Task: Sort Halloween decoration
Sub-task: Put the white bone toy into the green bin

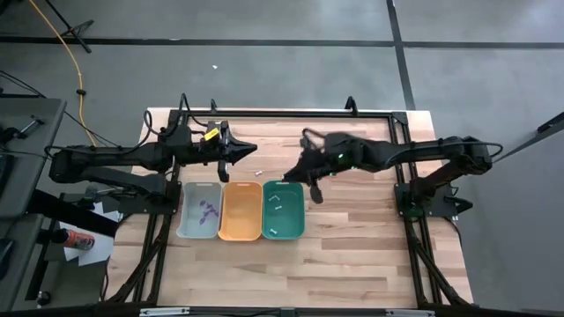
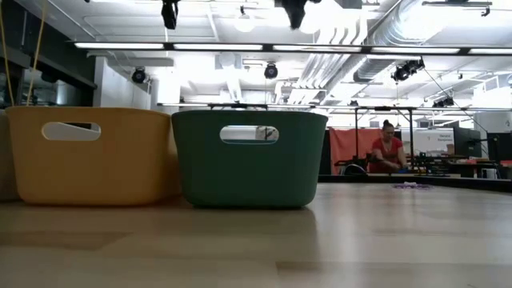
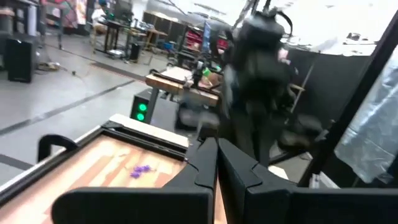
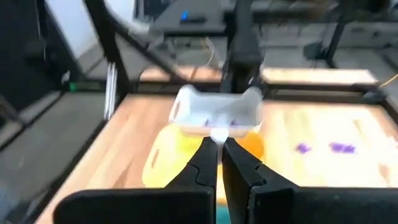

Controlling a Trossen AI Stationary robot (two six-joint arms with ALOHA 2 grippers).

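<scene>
Three trays stand side by side: grey (image 1: 201, 210), orange (image 1: 241, 210) and teal (image 1: 283, 210). Purple pieces (image 1: 208, 210) lie in the grey tray and white sticks (image 1: 275, 208) in the teal one. One white stick (image 1: 259, 172) lies on the table beyond the orange tray, and purple pieces (image 4: 341, 147) lie on bare wood. My right gripper (image 1: 295, 174) hangs over the teal tray's far edge, shut on a small white piece (image 4: 217, 134). My left gripper (image 1: 242, 150) is shut and empty, held above the table beyond the trays. My right gripper pinches the small white piece (image 4: 218, 135) between its two fingertips (image 4: 206, 151), with the piece sticking out just past them. It is lifted clear of the table and the trays. Which part of the piece is held is too small to tell.
The table has a dark frame along its far edge (image 1: 291, 113) and both sides. Bare wood lies to the right of the teal tray (image 1: 361, 220) and in front of the trays. A person (image 2: 387, 148) sits in the room far behind the table.
</scene>
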